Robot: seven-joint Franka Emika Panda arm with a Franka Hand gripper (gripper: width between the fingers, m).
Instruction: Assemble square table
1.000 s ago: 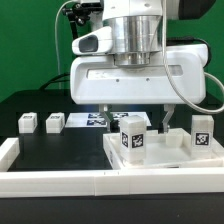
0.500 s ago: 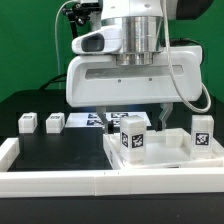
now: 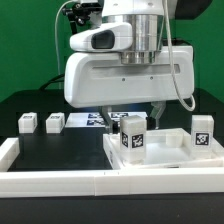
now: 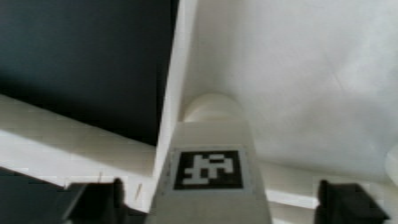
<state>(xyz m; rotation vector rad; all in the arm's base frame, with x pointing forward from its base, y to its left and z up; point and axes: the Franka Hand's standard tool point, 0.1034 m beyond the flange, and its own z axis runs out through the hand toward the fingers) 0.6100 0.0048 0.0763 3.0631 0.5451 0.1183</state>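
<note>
The square table's white slab (image 3: 165,158) lies flat at the exterior view's lower right. One white tagged leg (image 3: 133,137) stands upright at its near left corner, and another leg (image 3: 202,131) stands at its right. My gripper (image 3: 133,120) hangs right over the left leg, open, with a finger on each side. In the wrist view the leg (image 4: 214,150) stands between my gripper's (image 4: 217,205) dark fingers (image 4: 98,200), with a gap on both sides. The slab (image 4: 302,80) lies behind it. Two loose legs (image 3: 27,122) (image 3: 55,122) sit on the black table at the left.
The marker board (image 3: 92,121) lies on the table behind the gripper. Long white border bars run along the front (image 3: 60,180) and the left (image 3: 8,150). A green wall stands behind.
The gripper body has shifted toward the exterior view's left, staying over the left leg. The legs and slab have not moved.
</note>
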